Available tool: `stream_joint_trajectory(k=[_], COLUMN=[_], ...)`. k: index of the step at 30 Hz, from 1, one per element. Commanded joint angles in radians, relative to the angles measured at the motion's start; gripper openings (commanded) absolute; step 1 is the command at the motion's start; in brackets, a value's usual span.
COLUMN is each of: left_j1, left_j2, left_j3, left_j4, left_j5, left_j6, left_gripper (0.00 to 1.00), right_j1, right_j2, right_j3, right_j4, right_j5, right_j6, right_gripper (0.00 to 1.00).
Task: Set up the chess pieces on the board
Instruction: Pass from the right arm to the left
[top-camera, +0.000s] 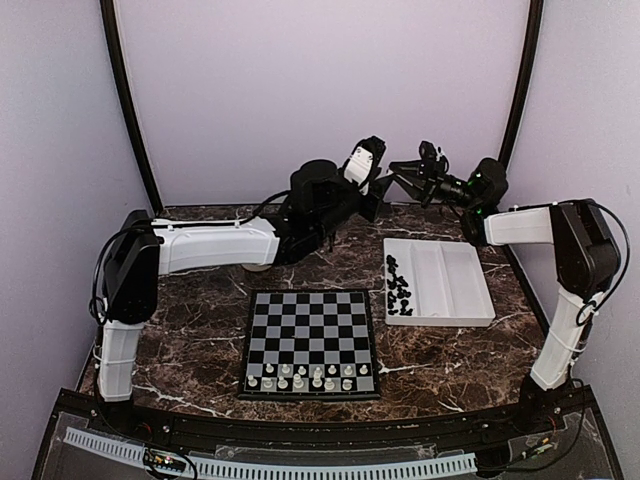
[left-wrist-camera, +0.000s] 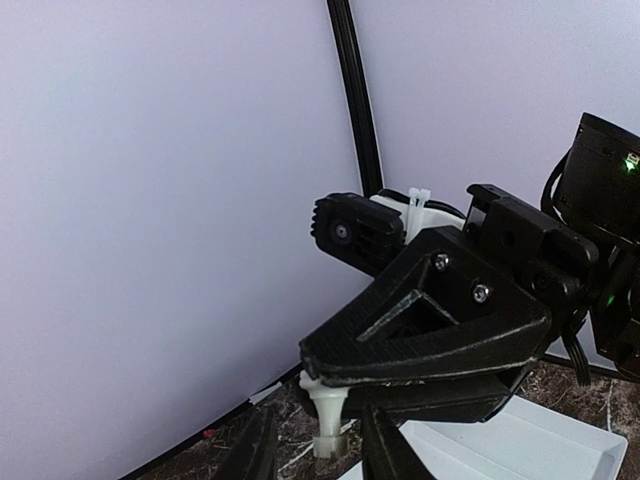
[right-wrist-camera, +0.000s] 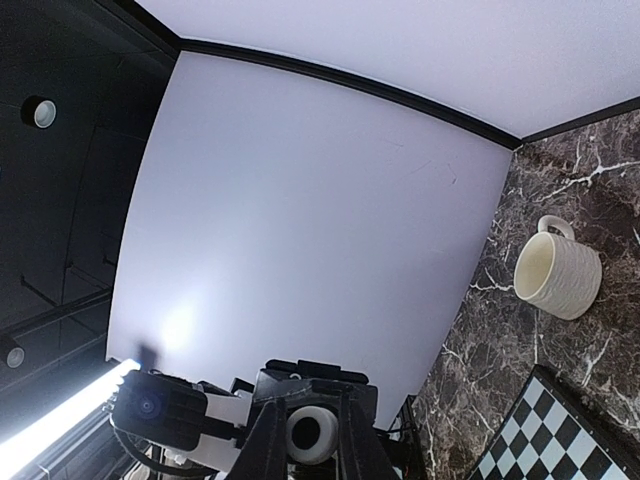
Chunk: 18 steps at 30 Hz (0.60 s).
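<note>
Left gripper (top-camera: 378, 200) and right gripper (top-camera: 397, 168) were seen tip to tip at the board's (top-camera: 310, 320) 1 o'clock.
White piece (left-wrist-camera: 324, 415) was clamped by the right; the left was spread, released.

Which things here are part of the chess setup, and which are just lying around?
Job: board; white pieces on it; black pieces in the tray; white piece in the right gripper.
Lying about: cream ribbed mug.
</note>
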Motion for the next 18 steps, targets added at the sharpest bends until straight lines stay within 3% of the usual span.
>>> stream_joint_trajectory(k=[1, 8, 15, 18], left_j1=[0.002, 0.002, 0.002, 0.002], left_j2=[0.003, 0.005, 0.008, 0.008], left_j3=[0.037, 0.037, 0.042, 0.043], left_j4=[-0.016, -0.038, -0.038, -0.036], left_j5=[0.019, 0.03, 0.033, 0.033], left_j6=[-0.009, -0.031, -0.033, -0.033], left_gripper=[0.31, 0.35, 0.22, 0.21], right_j1=[0.011, 0.011, 0.012, 0.013], right_j2=[-0.036, -0.034, -0.034, -0.034], right_j3=[-0.006, -0.005, -0.008, -0.009], right_j4=[0.056, 0.073, 0.068, 0.065], right_j5=[0.006, 0.005, 0.005, 0.002], right_j6=[-0.005, 0.002, -0.005, -0.008], right_gripper=[0.03, 0.03, 0.04, 0.04])
